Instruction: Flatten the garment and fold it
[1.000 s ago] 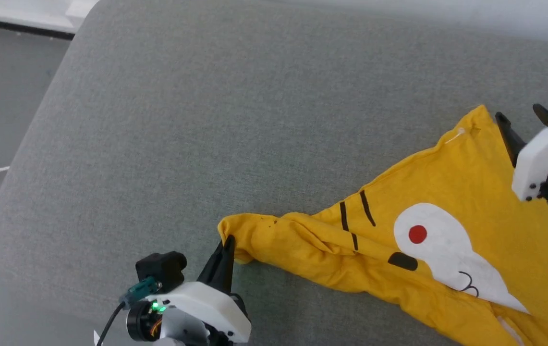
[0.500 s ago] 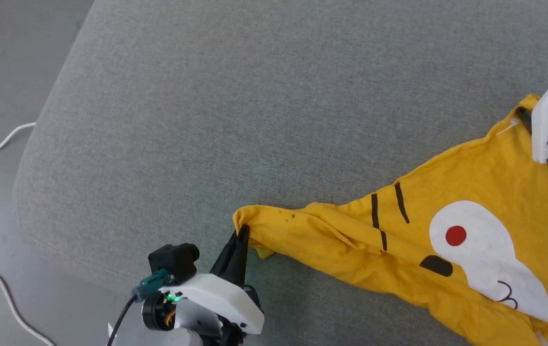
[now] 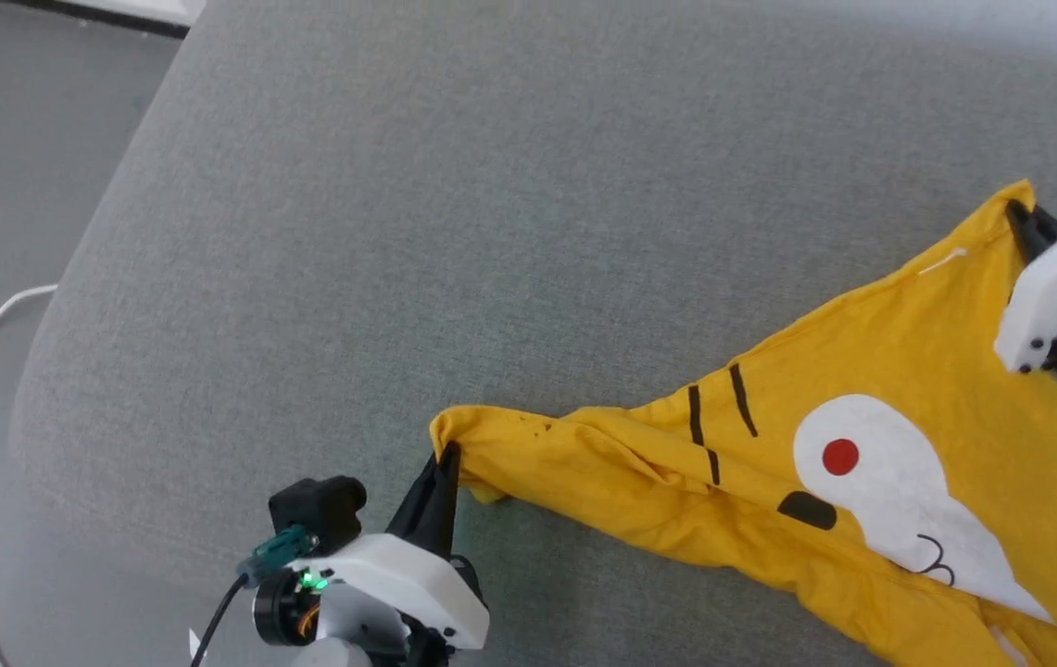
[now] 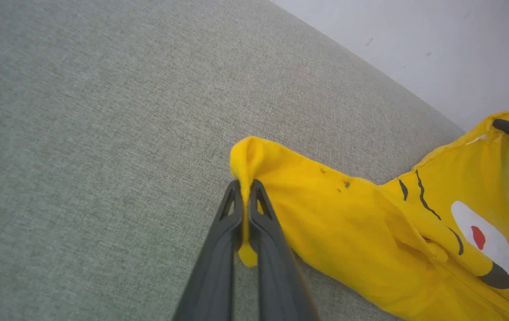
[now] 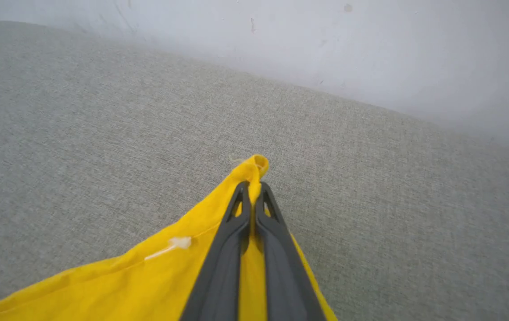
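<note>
On the grey cushion (image 3: 491, 232), right side, the garment (image 3: 908, 352) lies bunched; left gripper (image 3: 447, 452) pinches its near corner, right gripper (image 3: 1017, 211) its far one. Flattening step, looks like, and next needs pulling them apart.

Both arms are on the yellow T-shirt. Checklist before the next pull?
1. Left gripper shut on a T-shirt corner: ok, cloth is pinched between its fingers.
2. Right gripper shut on another corner: ok, yellow cloth pokes past the fingertips.
3. Cloth flat between the two grips: not ok, it is bunched and creased near the left grip.
4. Printed side up: ok, the white patch faces the head camera.
5. Room to spread on the grey cushion: ok, bare fabric lies beyond the shirt.
6. Rest of the shirt free: cannot tell, it runs off the head view's bottom edge.
</note>
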You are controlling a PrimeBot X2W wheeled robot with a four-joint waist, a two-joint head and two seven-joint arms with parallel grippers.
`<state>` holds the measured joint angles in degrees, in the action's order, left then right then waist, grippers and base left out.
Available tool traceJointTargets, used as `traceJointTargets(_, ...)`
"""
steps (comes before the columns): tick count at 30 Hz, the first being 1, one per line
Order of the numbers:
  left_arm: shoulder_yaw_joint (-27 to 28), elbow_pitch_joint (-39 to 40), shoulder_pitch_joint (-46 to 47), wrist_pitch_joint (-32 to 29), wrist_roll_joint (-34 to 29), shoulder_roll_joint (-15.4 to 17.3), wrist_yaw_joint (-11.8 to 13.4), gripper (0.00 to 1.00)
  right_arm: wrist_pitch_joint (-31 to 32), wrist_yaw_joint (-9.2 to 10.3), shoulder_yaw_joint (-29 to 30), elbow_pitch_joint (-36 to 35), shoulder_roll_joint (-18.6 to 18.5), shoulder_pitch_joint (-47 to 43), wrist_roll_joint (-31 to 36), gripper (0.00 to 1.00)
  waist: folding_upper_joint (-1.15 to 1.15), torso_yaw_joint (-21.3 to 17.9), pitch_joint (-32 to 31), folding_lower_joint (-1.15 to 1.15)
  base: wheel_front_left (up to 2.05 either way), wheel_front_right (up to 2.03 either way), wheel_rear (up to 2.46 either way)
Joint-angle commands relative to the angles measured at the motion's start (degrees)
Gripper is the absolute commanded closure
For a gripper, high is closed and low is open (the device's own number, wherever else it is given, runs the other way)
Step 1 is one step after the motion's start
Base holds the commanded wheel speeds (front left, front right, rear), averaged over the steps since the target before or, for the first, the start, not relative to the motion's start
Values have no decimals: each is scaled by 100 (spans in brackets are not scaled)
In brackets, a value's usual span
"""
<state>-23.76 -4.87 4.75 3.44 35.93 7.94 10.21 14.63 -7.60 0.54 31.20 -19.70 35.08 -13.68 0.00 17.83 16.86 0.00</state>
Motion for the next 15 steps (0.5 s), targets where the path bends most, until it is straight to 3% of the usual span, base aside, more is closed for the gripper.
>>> traceJointTargets(1,29,15,-45,-11,39,39,24,100,-95,11,43,-59,31,-135,-15,100,0,-248,-289,0,0,0,0)
traceJointTargets(7,104,219,-190,-77,30,217,119,100,-1053,11,652,-937,479,-1333,-31,100,0,-590,-688,0,0,0,0)
traceJointTargets(15,304,645,-159,58,96,349,103,100,-1221,11,1354,-2423,1234,-2806,-19,100,0,-1012,-1018,0,0,0,0)
